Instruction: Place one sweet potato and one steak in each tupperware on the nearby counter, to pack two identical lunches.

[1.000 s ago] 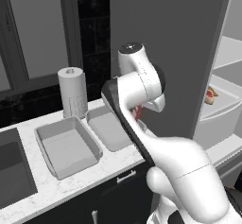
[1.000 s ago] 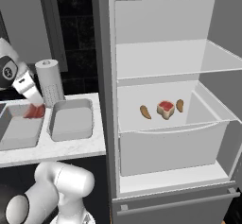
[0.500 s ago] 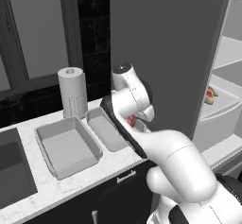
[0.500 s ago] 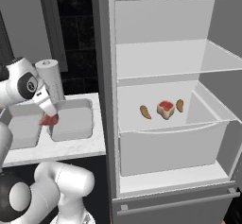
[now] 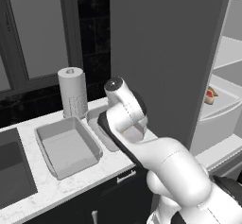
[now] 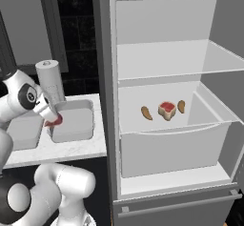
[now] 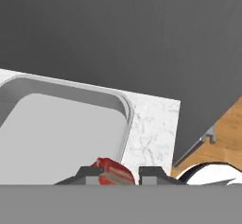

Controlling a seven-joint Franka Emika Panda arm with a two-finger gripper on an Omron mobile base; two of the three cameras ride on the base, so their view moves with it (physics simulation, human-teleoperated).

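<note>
- Gripper (image 6: 51,119), left of centre in the right base view, is clamped on a steak (image 6: 53,120); the red slab sits just over the left rim of the right tub (image 6: 75,121).
- Hand view: same steak (image 7: 113,172) shows red between the two dark fingertips (image 7: 90,173) at bottom centre, pinched from both sides. Right tub (image 7: 56,133) fills the left half; marble counter (image 7: 151,131) runs beside its rim.
- Left base view: the arm's white links cover the hand; the right tub (image 5: 97,124) is partly hidden behind the arm at mid-frame. Left tub (image 5: 66,145) lies at left of centre, just beside the right tub.
- Left tub (image 6: 24,129) shows at the far left edge in the right base view, partly behind the arm.
- Paper roll (image 5: 72,91) stands upright behind the tubs, upper left of centre in the left base view; also seen as (image 6: 51,79).
- Dark sink (image 5: 12,173) at the lower left edge of the left base view, on the counter (image 5: 94,173).
- Open fridge (image 6: 167,53) takes the right two thirds of the right base view. In its drawer (image 6: 171,146): second steak (image 6: 167,109) at centre, one sweet potato (image 6: 147,113) to its left, another sweet potato (image 6: 181,106) to its right, each near the steak; contact cannot be told.
- Black cabinet fronts (image 5: 113,199) sit under the counter.
</note>
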